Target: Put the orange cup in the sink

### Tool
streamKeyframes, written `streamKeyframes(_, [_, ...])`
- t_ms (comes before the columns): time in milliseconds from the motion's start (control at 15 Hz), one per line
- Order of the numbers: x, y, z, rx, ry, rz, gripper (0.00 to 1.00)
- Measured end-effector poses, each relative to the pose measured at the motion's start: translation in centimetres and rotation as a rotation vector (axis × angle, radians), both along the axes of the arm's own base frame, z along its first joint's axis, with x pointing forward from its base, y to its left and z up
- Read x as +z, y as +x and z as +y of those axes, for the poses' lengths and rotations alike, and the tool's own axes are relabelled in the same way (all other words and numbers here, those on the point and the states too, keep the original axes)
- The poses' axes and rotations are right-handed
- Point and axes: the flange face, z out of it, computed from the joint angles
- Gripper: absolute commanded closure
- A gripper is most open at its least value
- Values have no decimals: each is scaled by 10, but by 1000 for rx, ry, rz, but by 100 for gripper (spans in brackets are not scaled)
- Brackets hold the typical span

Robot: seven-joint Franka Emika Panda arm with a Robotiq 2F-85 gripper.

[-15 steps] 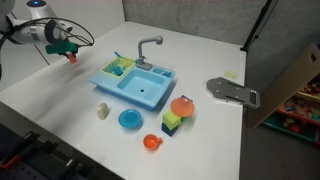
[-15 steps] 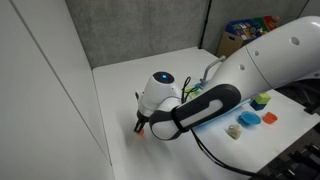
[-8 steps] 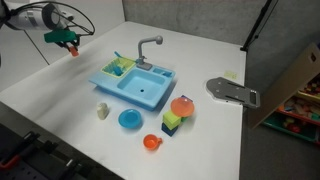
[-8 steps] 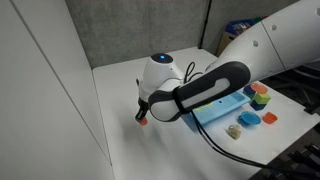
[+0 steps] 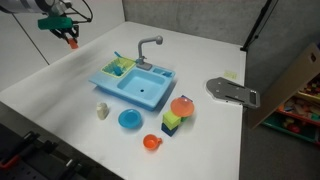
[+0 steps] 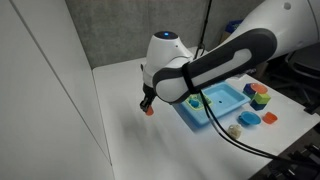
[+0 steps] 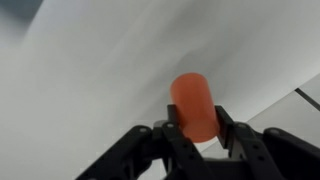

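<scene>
The tiny orange cup (image 7: 193,103) sits between my black fingers in the wrist view, with white tabletop behind it. My gripper (image 7: 197,122) is shut on it. In both exterior views the gripper (image 5: 69,36) (image 6: 146,103) hangs in the air over the table's far left part, the cup (image 5: 73,43) (image 6: 148,110) poking out below it. The light blue sink (image 5: 137,86) (image 6: 216,101) with its grey faucet (image 5: 148,46) stands in the middle of the table, well apart from the gripper.
In front of the sink lie a blue plate (image 5: 130,119), an orange-red bowl (image 5: 151,143), a salmon round piece (image 5: 182,106) on green and yellow blocks (image 5: 172,123), and a small cream object (image 5: 103,111). A grey device (image 5: 232,91) lies to the right.
The arm has lifted the gripper and the held orange cup higher above the table. The objects round the sink have not moved.
</scene>
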Motion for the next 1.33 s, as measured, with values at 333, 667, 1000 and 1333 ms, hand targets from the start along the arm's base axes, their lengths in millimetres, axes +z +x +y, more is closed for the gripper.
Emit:
streamKeyframes(333, [33,-21,-15,-50,-15,14,86])
streamKeyframes(667, [64,-35,-46,-133,-27,15,86])
streamKeyframes(1000, [97,-46,-82,-245,-30,4,86])
streamKeyframes(1333, [117,-52,-132,-389,-33,3,86])
